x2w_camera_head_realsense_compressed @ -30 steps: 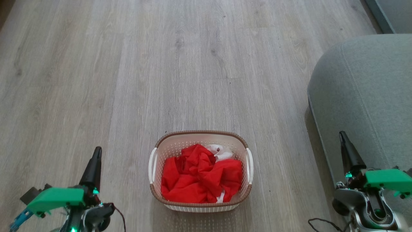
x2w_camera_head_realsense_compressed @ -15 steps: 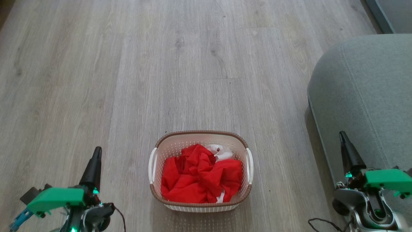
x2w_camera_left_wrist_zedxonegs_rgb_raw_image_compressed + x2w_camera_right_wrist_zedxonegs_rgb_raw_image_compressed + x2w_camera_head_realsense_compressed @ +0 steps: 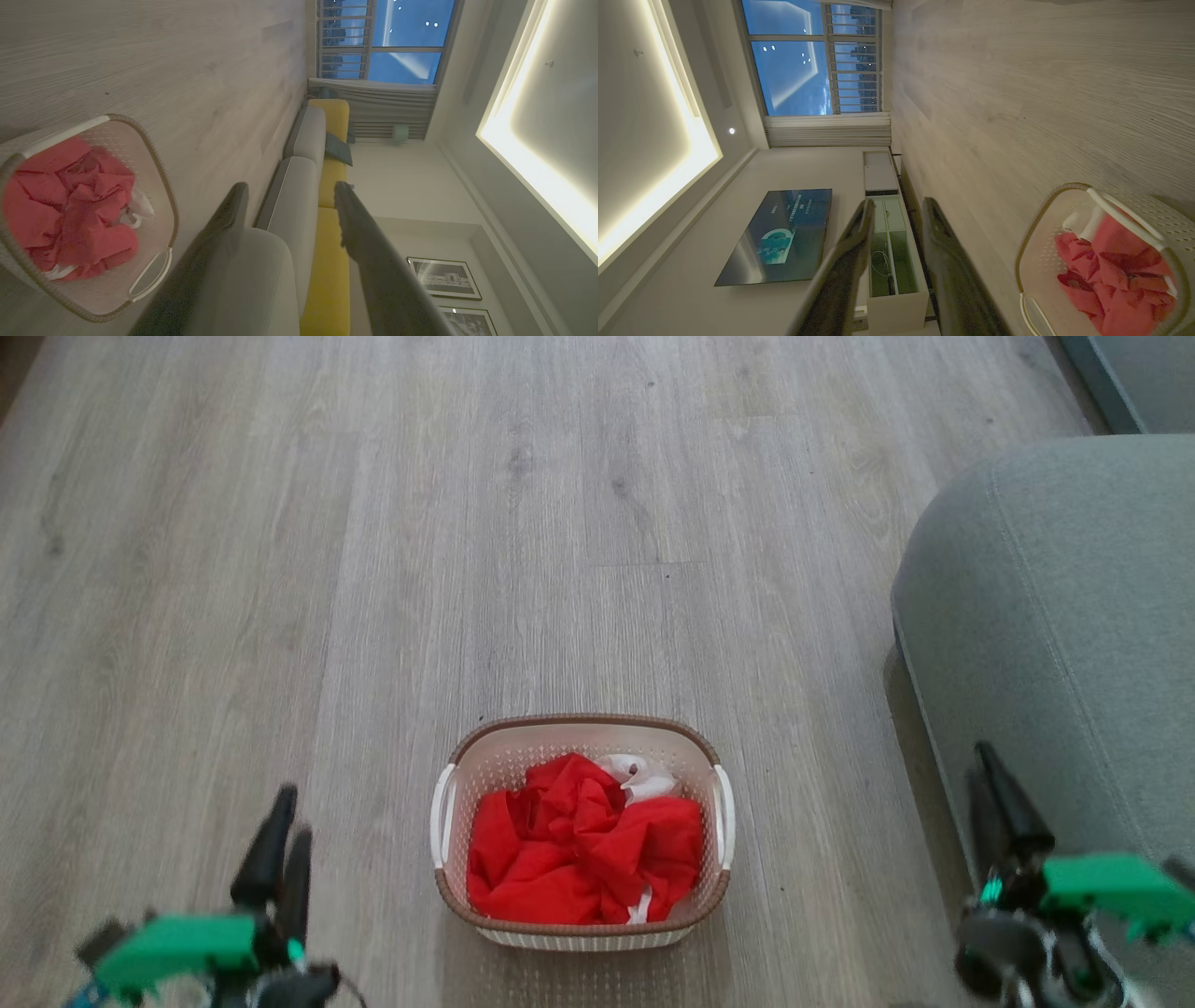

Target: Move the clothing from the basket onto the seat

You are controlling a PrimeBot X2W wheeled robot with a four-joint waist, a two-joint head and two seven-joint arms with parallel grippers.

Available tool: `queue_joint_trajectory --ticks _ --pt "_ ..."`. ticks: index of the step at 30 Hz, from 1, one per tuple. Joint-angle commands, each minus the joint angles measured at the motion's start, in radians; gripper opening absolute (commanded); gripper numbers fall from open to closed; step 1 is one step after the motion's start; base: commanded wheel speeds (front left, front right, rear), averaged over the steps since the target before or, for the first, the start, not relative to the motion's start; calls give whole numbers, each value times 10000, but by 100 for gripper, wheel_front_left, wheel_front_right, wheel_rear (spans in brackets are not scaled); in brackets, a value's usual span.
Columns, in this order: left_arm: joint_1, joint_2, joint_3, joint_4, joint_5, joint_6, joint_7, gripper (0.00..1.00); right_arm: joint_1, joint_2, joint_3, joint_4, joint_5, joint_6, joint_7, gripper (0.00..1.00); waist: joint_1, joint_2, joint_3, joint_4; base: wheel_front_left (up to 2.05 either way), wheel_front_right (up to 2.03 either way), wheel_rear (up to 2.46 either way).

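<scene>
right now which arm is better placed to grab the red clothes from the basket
Probably left: the left gripper sits nearer the basket of red clothing, jaws partly open. The right gripper hangs farther off, beside the seat.

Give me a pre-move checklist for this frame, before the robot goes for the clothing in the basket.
1. Left gripper open, nothing between the fingers: ok.
2. Right gripper open, nothing between the fingers: ok.
3. Clothing wholly inside the basket, nothing hanging over the rim: ok.
4. Basket upright on the floor, between the two grippers in the head view: ok.
5. Seat bare on the part that shows, at the robot's right: ok.
6. A gripper placed above the clothing: not ok; both stand off to the basket's sides.
</scene>
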State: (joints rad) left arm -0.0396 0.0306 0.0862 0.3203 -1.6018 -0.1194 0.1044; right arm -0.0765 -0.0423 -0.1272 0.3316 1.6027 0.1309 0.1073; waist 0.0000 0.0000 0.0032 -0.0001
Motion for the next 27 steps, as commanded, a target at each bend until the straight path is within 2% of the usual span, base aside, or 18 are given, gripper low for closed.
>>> queue_joint_trajectory --ticks 1,16,27 --pt "96 -6 -1 137 2 0 -4 100 75 21 21 132 -5 0 -4 100 0 0 4 0 0 0 0" --pt "-355 193 -204 383 365 -13 -412 100 -533 -73 573 476 -382 -2 -424 100 0 0 61 -12 0 0 0" --pt "-755 354 -312 468 1205 -22 -721 100 -1069 -144 836 721 -1278 -2 -726 100 0 0 117 -17 0 0 0"
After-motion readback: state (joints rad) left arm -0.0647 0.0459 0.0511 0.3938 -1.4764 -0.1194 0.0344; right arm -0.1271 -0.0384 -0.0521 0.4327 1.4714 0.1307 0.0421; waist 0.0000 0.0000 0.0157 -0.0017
